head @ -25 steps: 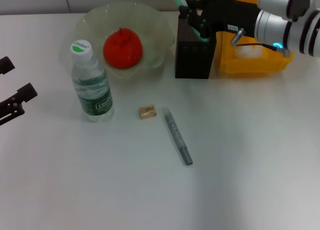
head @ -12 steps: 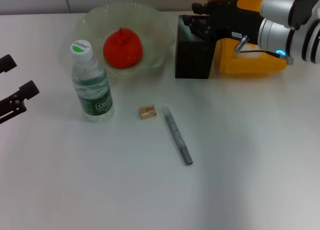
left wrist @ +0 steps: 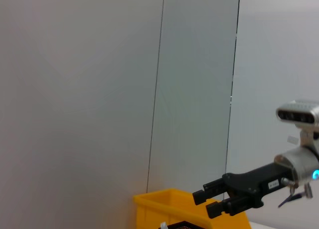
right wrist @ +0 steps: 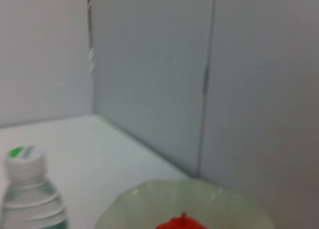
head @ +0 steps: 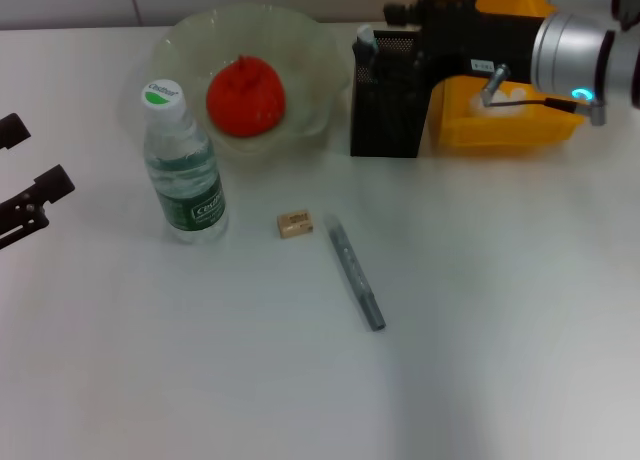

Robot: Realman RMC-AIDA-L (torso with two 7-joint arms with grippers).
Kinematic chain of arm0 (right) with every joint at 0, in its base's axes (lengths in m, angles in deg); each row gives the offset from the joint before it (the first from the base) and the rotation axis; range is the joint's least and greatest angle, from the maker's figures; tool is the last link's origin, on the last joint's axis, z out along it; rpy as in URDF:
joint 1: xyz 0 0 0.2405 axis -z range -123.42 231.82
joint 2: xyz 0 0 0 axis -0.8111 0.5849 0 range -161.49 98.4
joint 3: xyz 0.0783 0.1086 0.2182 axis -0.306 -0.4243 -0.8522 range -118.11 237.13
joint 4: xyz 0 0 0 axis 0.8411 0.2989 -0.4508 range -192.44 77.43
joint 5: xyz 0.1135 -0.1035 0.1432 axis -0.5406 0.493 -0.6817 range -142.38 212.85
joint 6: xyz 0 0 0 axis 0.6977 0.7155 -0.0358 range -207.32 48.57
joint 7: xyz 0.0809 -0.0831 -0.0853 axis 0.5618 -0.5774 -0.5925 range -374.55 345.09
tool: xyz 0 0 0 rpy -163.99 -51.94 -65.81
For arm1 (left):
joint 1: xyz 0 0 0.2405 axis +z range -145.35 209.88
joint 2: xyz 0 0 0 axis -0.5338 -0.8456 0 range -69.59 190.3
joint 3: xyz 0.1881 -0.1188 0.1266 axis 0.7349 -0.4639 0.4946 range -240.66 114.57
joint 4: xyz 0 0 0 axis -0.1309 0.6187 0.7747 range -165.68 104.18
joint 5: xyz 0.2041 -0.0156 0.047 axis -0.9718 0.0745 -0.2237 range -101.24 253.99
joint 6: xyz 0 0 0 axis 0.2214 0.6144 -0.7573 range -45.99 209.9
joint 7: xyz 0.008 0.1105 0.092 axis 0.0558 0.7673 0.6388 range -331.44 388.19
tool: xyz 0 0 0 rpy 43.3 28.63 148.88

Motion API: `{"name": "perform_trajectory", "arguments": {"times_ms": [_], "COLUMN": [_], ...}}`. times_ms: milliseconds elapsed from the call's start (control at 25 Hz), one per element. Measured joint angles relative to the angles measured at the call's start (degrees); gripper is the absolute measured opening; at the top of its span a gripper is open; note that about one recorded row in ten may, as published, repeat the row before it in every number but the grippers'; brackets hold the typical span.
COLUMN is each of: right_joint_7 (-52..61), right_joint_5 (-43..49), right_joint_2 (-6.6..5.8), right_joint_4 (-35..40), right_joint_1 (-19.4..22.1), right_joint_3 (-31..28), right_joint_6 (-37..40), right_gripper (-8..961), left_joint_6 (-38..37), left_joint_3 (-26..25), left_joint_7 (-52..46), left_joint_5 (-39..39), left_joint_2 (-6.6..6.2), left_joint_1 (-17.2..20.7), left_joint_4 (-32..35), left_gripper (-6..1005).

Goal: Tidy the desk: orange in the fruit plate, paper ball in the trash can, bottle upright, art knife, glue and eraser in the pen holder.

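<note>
The orange (head: 245,97) lies in the glass fruit plate (head: 320,50). The water bottle (head: 184,168) stands upright in front of the plate. The tan eraser (head: 295,223) and the grey art knife (head: 355,273) lie on the table at the centre. The glue (head: 366,37) stands in the black mesh pen holder (head: 385,105), with only its top showing. My right gripper (head: 398,28) is open and empty just above the holder's rim; it also shows in the left wrist view (left wrist: 207,203). My left gripper (head: 30,190) is open and parked at the left edge.
A yellow bin (head: 500,120) stands just right of the pen holder, with something white inside it. The right wrist view shows the bottle cap (right wrist: 22,162), the plate rim (right wrist: 199,194) and the orange top (right wrist: 182,223). White walls stand behind the table.
My right gripper held the green-capped glue above the pen holder; the glue now sits inside it, and the gripper has let go and drawn back slightly. The left arm has not moved.
</note>
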Motion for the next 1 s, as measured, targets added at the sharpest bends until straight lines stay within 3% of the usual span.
{"name": "perform_trajectory", "arguments": {"times_ms": [40,200,240,360,400,440,600,720,800,1000], "right_joint_7": [0.0,21.14,21.14,29.29,33.11,33.11,36.3,37.01,37.39,37.46], "right_joint_5": [0.0,19.96,19.96,27.09,30.83,30.83,36.42,36.93,37.97,38.24], "right_joint_2": [0.0,0.02,0.02,0.05,0.04,0.04,0.3,0.27,0.41,0.57], "right_joint_4": [0.0,12.42,12.42,15.95,16.39,16.39,12.24,9.65,4.95,-2.91], "right_joint_1": [0.0,-2.0,-2.0,-6.17,-9.81,-9.81,-17.92,-20.8,-24.63,-29.07], "right_joint_3": [0.0,0.1,0.1,0.13,0.17,0.17,3.75,7.45,11.73,16.86], "right_joint_6": [0.0,11.74,11.74,20.25,25.5,25.5,33.31,34.04,33.1,27.8], "right_gripper": [564,600,600,599,599,598,598,597,596,595], "left_joint_6": [0.0,-0.21,-0.23,-0.23,-0.23,-0.23,-0.32,-0.6,-0.95,-2.02], "left_joint_3": [0.0,0.06,0.09,0.1,0.09,0.09,0.08,0.08,0.11,0.17], "left_joint_7": [0.0,0.0,-0.01,-0.23,-0.35,-0.44,-0.65,-0.75,-0.76,-0.78], "left_joint_5": [0.0,-0.28,-0.75,-2.12,-2.47,-2.64,-3.3,-4.11,-4.65,-5.51], "left_joint_2": [0.0,-0.54,-0.62,-0.68,-0.68,-0.7,-0.83,-1.26,-1.44,-1.74], "left_joint_1": [0.0,-0.01,-0.13,-0.44,-0.53,-0.67,-0.92,-0.93,-0.93,-0.83], "left_joint_4": [0.0,-0.07,-0.1,-0.11,-0.11,-0.11,-0.11,-0.15,-0.18,-0.19], "left_gripper": [797,797,797,797,797,797,797,797,797,797]}}
